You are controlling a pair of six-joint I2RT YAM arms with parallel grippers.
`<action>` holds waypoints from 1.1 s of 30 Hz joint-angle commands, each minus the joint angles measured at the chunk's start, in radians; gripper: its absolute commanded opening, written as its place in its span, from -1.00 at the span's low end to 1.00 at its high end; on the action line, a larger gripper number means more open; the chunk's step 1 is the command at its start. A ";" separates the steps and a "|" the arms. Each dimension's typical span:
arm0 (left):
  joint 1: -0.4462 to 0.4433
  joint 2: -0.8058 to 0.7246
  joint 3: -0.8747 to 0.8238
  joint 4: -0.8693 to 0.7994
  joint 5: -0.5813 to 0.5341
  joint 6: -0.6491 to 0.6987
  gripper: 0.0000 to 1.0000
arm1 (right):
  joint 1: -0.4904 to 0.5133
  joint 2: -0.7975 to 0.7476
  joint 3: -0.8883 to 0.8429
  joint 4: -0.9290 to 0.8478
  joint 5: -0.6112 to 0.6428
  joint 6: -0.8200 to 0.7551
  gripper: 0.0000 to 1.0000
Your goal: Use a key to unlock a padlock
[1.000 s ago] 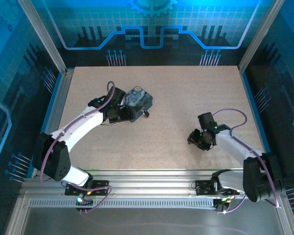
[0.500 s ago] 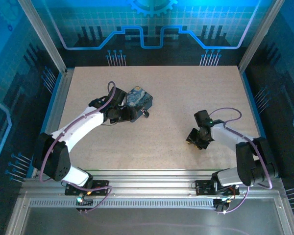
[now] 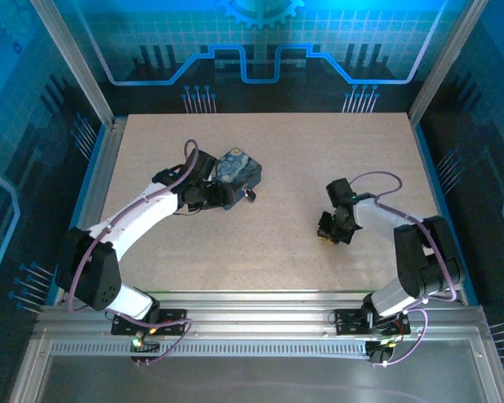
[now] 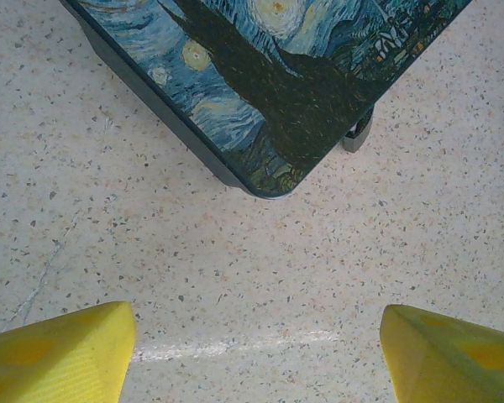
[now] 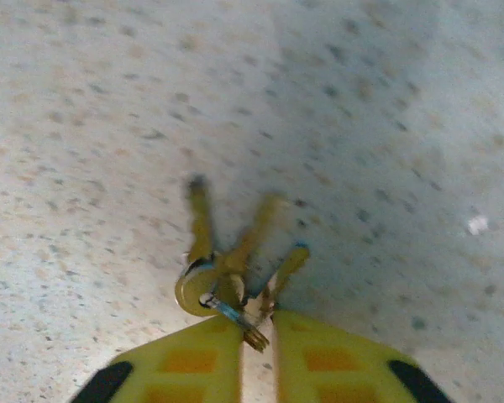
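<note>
Right fingers (image 5: 319, 369) pinch together on the key (image 5: 250, 235); left fingers (image 4: 59, 353) stand wide apart, empty, near the box (image 4: 269, 92).

A swirl-painted blue box (image 4: 260, 75) lies on the speckled table (image 4: 235, 277).

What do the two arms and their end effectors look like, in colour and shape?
The left arm and right arm have white links and black joints, each with a lilac cable looping alongside. The left end effector and right end effector have yellow wedge-shaped fingers; the right's carry orange squares.
</note>
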 commanded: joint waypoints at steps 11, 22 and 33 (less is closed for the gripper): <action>-0.006 0.017 0.049 -0.033 -0.009 0.031 0.56 | 0.026 0.019 0.119 0.008 -0.154 -0.415 -0.96; -0.011 0.004 0.057 -0.035 0.001 0.026 0.55 | 0.027 -0.017 0.194 -0.099 -0.179 -0.506 -1.00; -0.035 0.035 0.058 0.040 0.151 0.012 0.54 | 0.027 -0.003 0.241 -0.127 -0.371 -0.499 -0.90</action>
